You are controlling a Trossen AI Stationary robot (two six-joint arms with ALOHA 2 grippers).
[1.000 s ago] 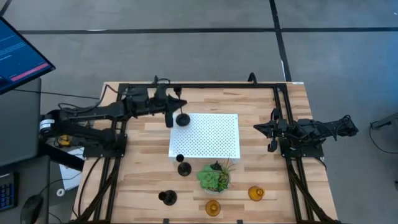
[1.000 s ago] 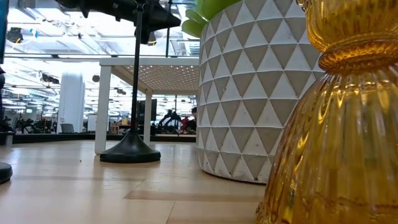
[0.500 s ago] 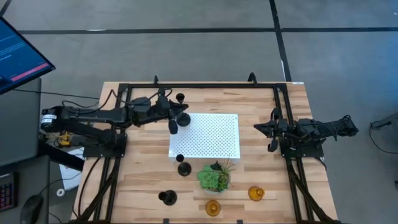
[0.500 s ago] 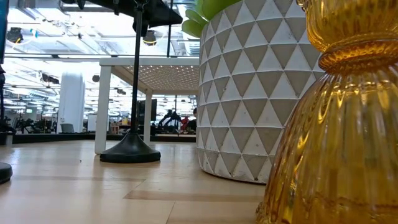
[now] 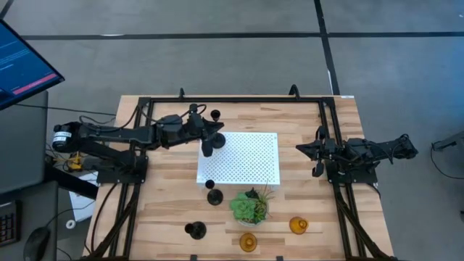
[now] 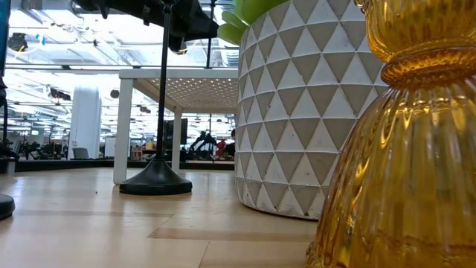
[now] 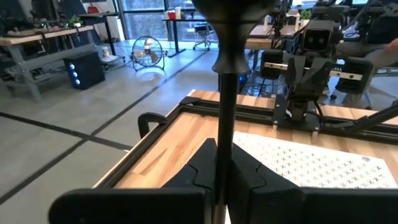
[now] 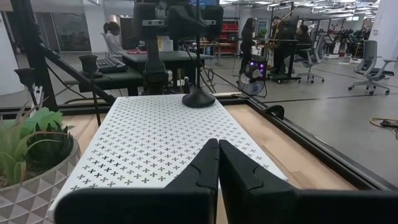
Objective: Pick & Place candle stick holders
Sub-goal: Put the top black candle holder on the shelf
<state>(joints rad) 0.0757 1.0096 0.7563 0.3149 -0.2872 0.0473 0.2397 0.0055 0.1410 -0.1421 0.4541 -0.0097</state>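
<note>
My left gripper (image 5: 209, 143) is shut on a tall black candle stick holder (image 5: 215, 130) at the far left corner of the white perforated board (image 5: 246, 163). The holder's round base (image 8: 199, 98) is at the board's surface. A second black holder (image 5: 214, 196) stands by the board's near left corner, and a third (image 5: 194, 230) stands near the front edge. Two amber holders (image 5: 248, 241) (image 5: 298, 225) stand on the table at the front. My right gripper (image 5: 316, 158) is shut and empty at the table's right side. My left gripper pinches the holder's thin stem (image 7: 222, 146) between its two fingers, high up under the cup (image 7: 235, 12). The fingers come level from the table's left and lie across the stem. The holder stands upright. I cannot tell whether its base touches the board.
A green leafy plant in a white patterned pot (image 5: 250, 206) stands between the board and the amber holders. A black frame (image 5: 232, 100) runs round the table's far and side edges. There is bare wood to the right of the board.
My left gripper has hardly moved and still holds the tall black holder over the board's far left corner. The holder has stayed upright in the hold.
</note>
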